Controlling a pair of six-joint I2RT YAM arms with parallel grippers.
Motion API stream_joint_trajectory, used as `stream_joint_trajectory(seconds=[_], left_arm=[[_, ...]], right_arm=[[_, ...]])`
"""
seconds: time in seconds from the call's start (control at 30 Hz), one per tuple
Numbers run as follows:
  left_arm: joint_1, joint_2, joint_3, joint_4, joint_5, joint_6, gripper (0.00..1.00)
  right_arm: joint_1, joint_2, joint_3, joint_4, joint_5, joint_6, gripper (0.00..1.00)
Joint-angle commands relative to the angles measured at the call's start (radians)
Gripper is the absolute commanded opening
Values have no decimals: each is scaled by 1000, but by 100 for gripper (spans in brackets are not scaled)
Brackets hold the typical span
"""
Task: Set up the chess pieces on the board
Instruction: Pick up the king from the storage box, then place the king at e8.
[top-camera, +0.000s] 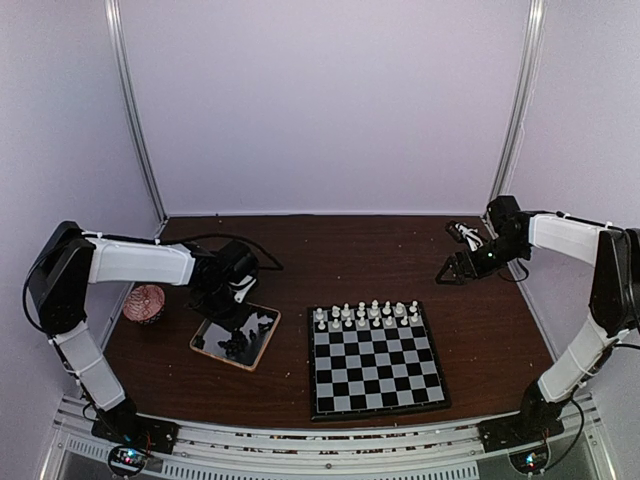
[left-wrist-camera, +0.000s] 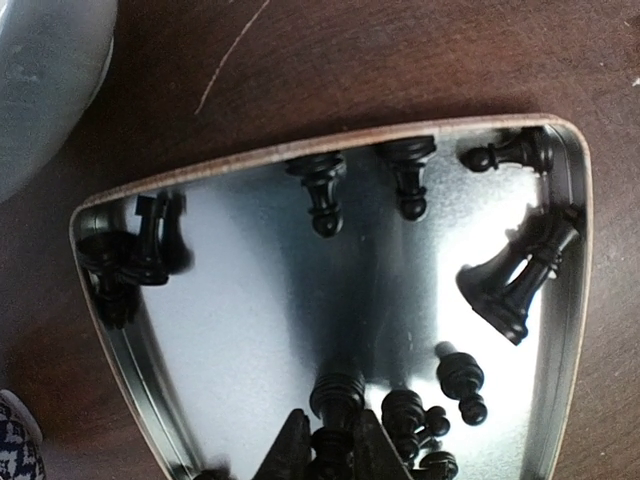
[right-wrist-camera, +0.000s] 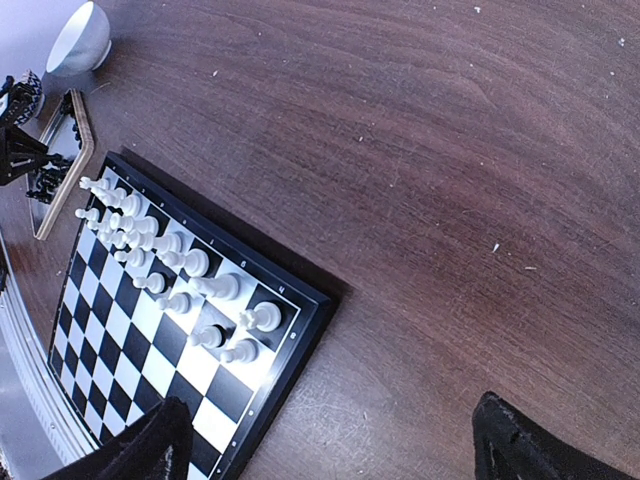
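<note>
The board (top-camera: 375, 362) lies at centre right of the table, with white chess pieces (top-camera: 367, 314) standing in its two far rows; it also shows in the right wrist view (right-wrist-camera: 140, 340) with the white pieces (right-wrist-camera: 190, 265). Several black chess pieces (left-wrist-camera: 325, 190) lie loose in a shallow metal tray (left-wrist-camera: 250, 300) with a wooden rim, left of the board (top-camera: 262, 347). My left gripper (left-wrist-camera: 335, 455) is down in the tray, its fingers shut on one black piece (left-wrist-camera: 338, 395). My right gripper (right-wrist-camera: 330, 450) is open and empty, above bare table at the back right (top-camera: 450, 272).
A small patterned bowl (top-camera: 147, 303) stands left of the tray, and its patterned side shows in the left wrist view (left-wrist-camera: 40, 80). Pale crumbs (right-wrist-camera: 495, 247) dot the dark wooden table. White walls close in the back and sides.
</note>
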Motion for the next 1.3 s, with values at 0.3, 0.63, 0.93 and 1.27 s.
stream_joint_trajectory(seconds=[0.3, 0.63, 0.93, 1.27], left_arm=[[-18, -143, 158, -77, 40, 114, 4], [-314, -16, 439, -79, 184, 320, 5], [-500, 251, 692, -154, 301, 558, 5], [-579, 395, 798, -244, 373, 724, 7]], right_arm=[[1, 15, 30, -9, -7, -1, 97], [1, 3, 30, -15, -4, -4, 97], [2, 12, 47, -43, -17, -12, 97], [1, -1, 43, -51, -21, -25, 97]])
